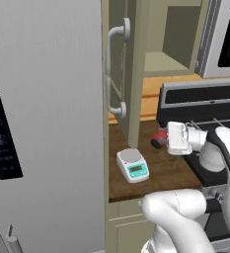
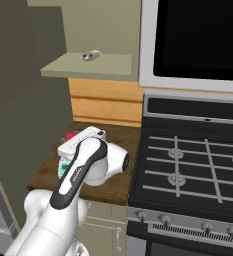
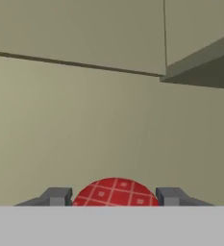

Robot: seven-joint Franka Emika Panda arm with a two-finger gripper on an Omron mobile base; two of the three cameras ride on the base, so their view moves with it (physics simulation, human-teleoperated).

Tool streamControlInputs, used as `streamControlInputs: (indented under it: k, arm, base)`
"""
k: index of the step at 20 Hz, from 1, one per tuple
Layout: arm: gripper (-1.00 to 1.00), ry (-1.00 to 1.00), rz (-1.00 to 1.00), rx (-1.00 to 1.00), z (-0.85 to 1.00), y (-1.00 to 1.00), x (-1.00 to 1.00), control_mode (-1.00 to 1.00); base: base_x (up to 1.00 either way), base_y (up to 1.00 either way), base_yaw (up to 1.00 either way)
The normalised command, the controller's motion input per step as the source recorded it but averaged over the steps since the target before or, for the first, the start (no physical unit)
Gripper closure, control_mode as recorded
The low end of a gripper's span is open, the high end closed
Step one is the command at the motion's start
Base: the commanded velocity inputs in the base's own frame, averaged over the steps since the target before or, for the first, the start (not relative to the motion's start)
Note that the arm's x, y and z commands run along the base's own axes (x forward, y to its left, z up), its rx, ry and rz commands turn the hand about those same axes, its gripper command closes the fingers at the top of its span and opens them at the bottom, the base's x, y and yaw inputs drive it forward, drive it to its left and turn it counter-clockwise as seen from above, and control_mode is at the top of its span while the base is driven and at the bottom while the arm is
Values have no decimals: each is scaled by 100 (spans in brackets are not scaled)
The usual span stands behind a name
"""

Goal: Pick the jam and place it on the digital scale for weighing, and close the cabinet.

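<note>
Jam (image 3: 115, 192) sits between the jaws (image 3: 114, 196), fingertips (image 3: 57, 196) clamped on either side.

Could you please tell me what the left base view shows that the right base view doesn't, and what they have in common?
Left base view alone: the grey fridge, the open cabinet door with its curved handle, and the whole white scale standing free on the counter. Right base view alone: the stove burners and a small object on the cabinet shelf. Both: the wooden counter, the oven's black window, and the gripper shut on the jam.
</note>
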Motion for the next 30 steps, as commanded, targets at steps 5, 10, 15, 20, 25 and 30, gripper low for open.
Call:
streamControlInputs:
  k: [5,10,15,20,25,30]
  arm:
    - [100,16,0,-14,-26,44,41,-100]
    - [100,1,0,-12,-20,15,12,-100]
    - [100,0,0,-10,-6,18,3,-100]
    - [100,4,0,-3,-20,2,4,-100]
    - [100,7,1,-1,-34,1,1,-100]
    - [100,2,9,0,-19,0,9,-100]
  base:
    - [0,0,0]
    - [0,0,0]
    - [0,0,0]
    - [0,0,0]
    - [0,0,0]
    - [0,0,0]
